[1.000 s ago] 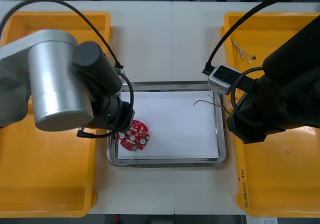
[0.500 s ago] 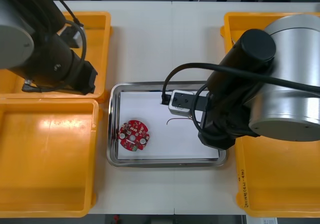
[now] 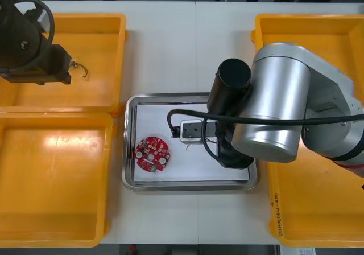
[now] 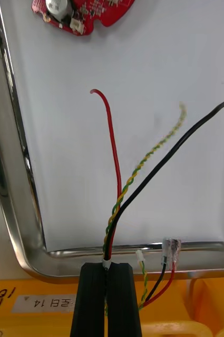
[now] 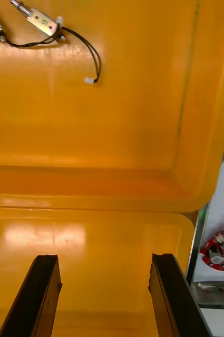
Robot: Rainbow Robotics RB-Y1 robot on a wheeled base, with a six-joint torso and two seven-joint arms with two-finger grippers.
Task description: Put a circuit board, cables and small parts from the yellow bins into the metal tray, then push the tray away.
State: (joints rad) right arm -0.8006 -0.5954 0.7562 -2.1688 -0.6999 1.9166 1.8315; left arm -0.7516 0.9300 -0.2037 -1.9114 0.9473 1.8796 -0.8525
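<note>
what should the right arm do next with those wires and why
Probably lower a little and open. The right tool is shut on the wires, whose loose ends stretch over the white inside of the tray, short of the circuit board. The left tool hangs open over a left bin, out of the way.

Table [image 3: 170, 44]: light top, a thin seam running down its middle.
Metal tray [image 3: 129, 152]: flat on the table's middle, shiny rim, white inside.
Left far yellow bin [image 3: 108, 44]: on the table's left side.
Left near yellow bin [image 3: 57, 181]: touching the far one, just beside the tray.
Right far yellow bin [image 3: 307, 30]: on the table's right side.
Right near yellow bin [image 3: 318, 221]: close beside the tray's right rim.
</note>
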